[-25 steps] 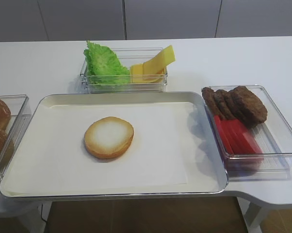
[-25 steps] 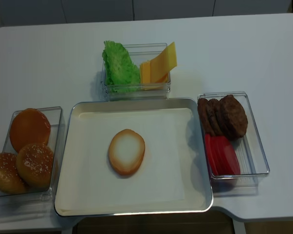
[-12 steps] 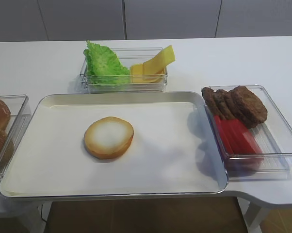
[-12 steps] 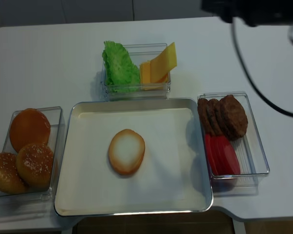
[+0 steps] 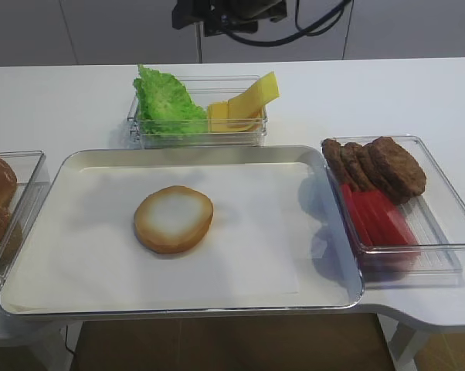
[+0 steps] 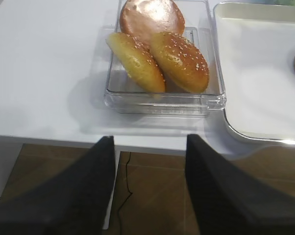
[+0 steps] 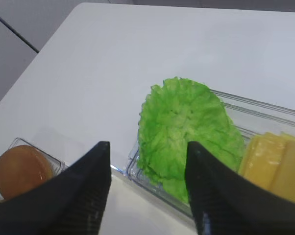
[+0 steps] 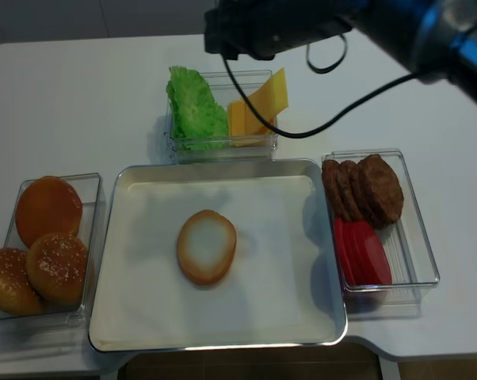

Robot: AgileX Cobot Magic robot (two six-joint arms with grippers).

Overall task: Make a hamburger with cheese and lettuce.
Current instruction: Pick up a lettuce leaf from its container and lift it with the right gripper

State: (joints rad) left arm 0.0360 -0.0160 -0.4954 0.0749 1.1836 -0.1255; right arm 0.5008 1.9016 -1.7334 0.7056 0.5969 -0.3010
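The hamburger bun half (image 5: 173, 219) lies cut face up in the middle of the metal tray (image 5: 194, 152). Behind the tray, a clear box holds the frilly green lettuce (image 7: 186, 127) on its left and yellow cheese slices (image 7: 275, 164) on its right. My right gripper (image 7: 146, 147) hangs open and empty above the lettuce end of that box. Its dark arm (image 8: 278, 24) reaches in along the back of the table. My left gripper (image 6: 148, 142) is open and empty, low by the table's front edge, below the bun box.
A clear box of whole brown buns (image 8: 48, 237) stands left of the tray. Another box on the right holds dark meat patties (image 5: 379, 166) and red slices (image 5: 375, 220). A black cable (image 8: 357, 99) hangs from the right arm over the back right.
The right arm has swung in from the far right along the back of the table and now hovers over the lettuce and cheese box. Nothing on the table has moved.
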